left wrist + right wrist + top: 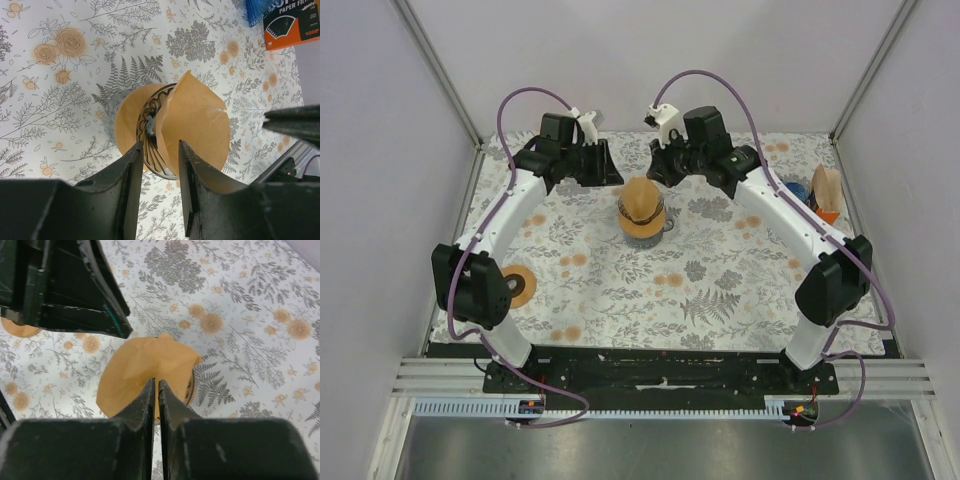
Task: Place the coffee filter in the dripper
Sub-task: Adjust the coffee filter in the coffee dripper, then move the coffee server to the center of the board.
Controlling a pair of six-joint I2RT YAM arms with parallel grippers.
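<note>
— While both arms lean in over the flowered table (720, 290), where is the coffee filter (642, 198)?

— It is a brown paper cone at the middle of the table; it stands in the top of the dripper (645, 230) and rises well above the rim; how deep it sits I cannot tell.

— And your left pincer (160, 146)?

— Partly open, with a clear gap between its two dark fingers; the dripper's rim and one folded edge of the filter show in that gap; whether a finger touches the paper I cannot tell; it grips nothing that I can see.

— The right pincer (156, 382)?

— Nearly closed, only a thin slit between the fingers; from my right wrist its tips lie over the near edge of the filter; from my left wrist its tip stands just beside the paper, apart from it; nothing is held in it.

— Anything else?

— An orange and black box of paper filters (292, 22) on the table's right side, well apart from the dripper.
</note>
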